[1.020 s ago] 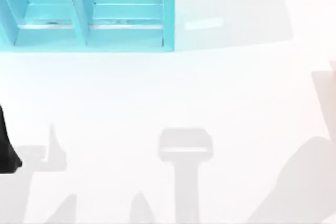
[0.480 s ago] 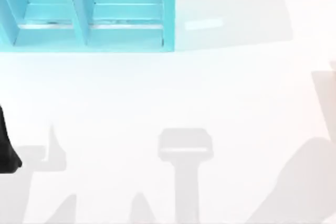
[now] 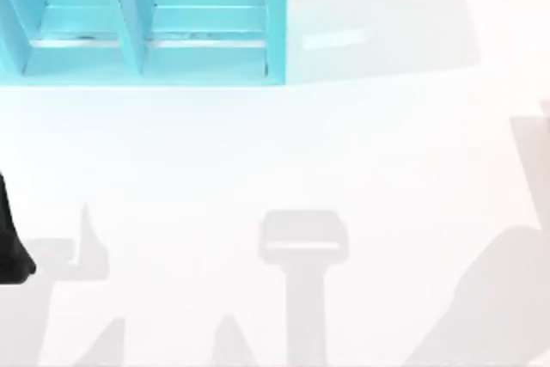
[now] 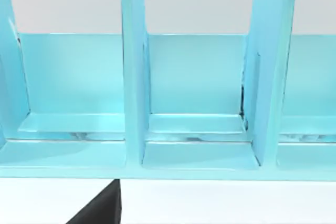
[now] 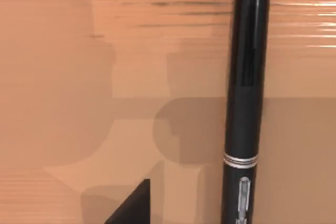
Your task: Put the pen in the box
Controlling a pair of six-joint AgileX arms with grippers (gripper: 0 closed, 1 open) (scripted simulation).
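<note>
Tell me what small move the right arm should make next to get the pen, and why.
Probably shift the right gripper sideways until it is centred over the pen, before lowering. In the right wrist view the pen lies flat on a brown surface, apart from the gripper's dark tip, so it looks ungrasped.

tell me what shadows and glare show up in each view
Top view: soft grey shadows of both arms fall across the white table, with a pale bright patch beside the turquoise rack. Left wrist view: even light, faint gleams on the rack's ledges. Right wrist view: the pen lies on a brown surface with blocky shadows and streaky glare.
</note>
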